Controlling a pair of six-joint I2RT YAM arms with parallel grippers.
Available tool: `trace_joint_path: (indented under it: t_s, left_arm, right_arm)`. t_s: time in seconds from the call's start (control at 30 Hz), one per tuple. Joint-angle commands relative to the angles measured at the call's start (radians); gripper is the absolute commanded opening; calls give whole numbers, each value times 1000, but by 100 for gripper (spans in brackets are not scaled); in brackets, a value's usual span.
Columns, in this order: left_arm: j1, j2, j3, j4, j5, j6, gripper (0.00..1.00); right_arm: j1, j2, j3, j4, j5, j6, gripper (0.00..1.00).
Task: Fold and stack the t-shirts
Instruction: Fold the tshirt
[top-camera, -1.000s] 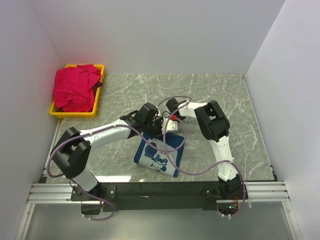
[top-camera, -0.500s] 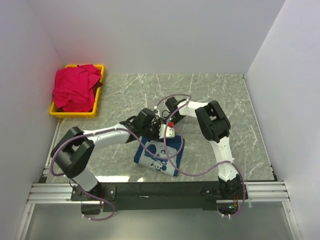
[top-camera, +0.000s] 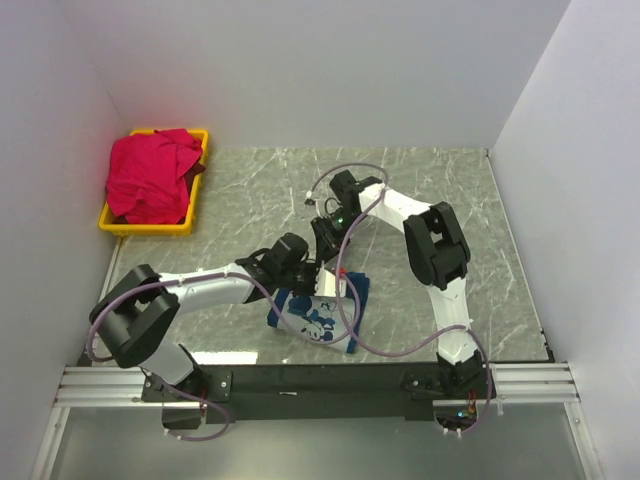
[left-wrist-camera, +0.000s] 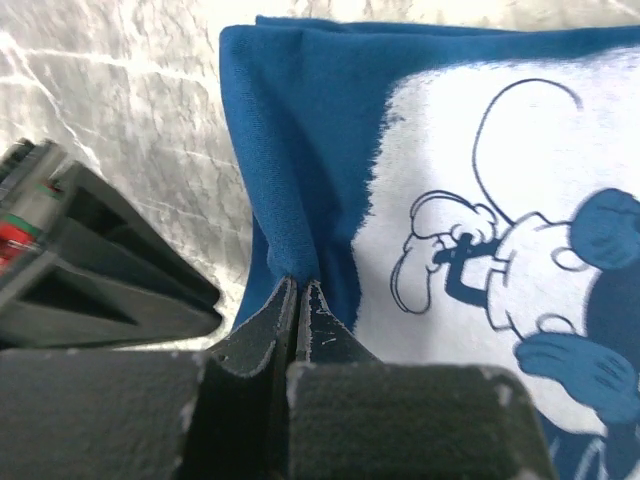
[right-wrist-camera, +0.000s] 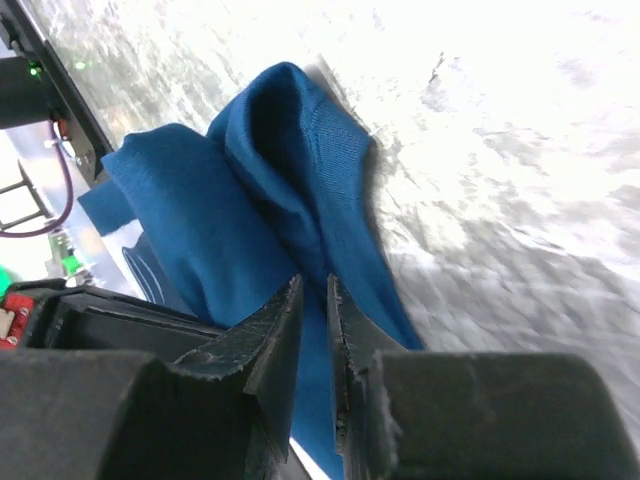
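Observation:
The navy blue t-shirt (top-camera: 322, 318) lies folded on the marble table in front of the arms, its white cartoon print facing up (left-wrist-camera: 500, 230). My left gripper (left-wrist-camera: 298, 287) is shut on a fold near the middle of the shirt's far edge. My right gripper (right-wrist-camera: 314, 285) hovers just behind the shirt's far edge (top-camera: 328, 245). Its jaws stand a narrow gap apart over a raised blue fold (right-wrist-camera: 300, 150). The red-pink t-shirt (top-camera: 150, 178) lies crumpled in the yellow bin.
The yellow bin (top-camera: 198, 190) stands at the table's far left corner against the wall. White walls close in the table on the left, back and right. Purple cables loop from both arms over the shirt. The right arm's body shows at the left of the left wrist view (left-wrist-camera: 90, 270).
My left gripper has pulled the shirt's far edge toward the near side, so the shirt is shorter. My right arm has drawn back and up from the shirt.

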Motion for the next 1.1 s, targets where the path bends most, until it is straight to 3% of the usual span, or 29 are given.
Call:
trace_joint_path:
  t_s: [0.0, 0.23, 0.47, 0.83, 1.07]
  left_arm:
    - [-12, -74, -20, 61, 15, 37, 1]
    - [-47, -127, -45, 98, 13, 84, 1]
    - [-43, -127, -36, 145, -19, 84, 0]
    - [26, -3, -42, 275, 33, 139, 1]
    - [26, 54, -51, 309, 58, 190, 1]
  right_arm:
    - [-28, -33, 39, -44, 40, -45, 23]
    - [3, 103, 123, -73, -78, -57, 21]
    - [30, 176, 94, -47, -98, -54, 20]
    - [27, 150, 71, -61, -124, -80, 21]
    - [23, 110, 106, -78, -14, -78, 21]
